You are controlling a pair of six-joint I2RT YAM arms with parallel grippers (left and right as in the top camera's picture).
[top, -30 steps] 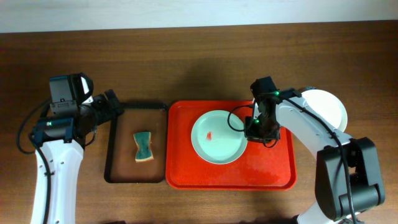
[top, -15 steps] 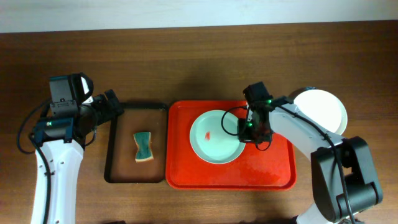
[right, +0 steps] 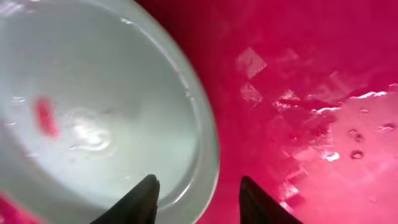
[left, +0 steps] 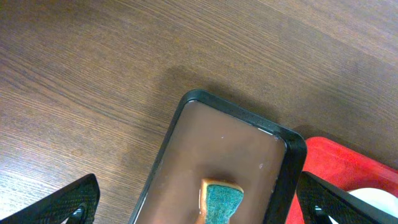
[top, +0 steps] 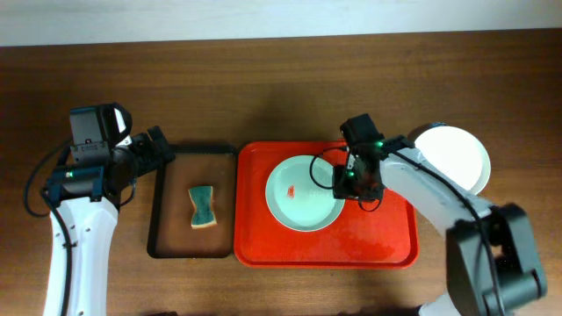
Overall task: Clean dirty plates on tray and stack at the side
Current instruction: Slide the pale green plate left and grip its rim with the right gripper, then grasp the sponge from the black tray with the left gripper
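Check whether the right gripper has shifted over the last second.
Yes. The right gripper has moved left over the red tray, away from the white plate beside the tray, and now straddles the right rim of the pale mint plate.

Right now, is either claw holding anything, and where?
Nothing is held. The right gripper straddles the rim of the mint plate with open jaws; the left gripper is open and empty.

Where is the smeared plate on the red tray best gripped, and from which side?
By its right rim, from above on the right: the plate lies flat in the red tray, so only the raised edge fits between jaws.
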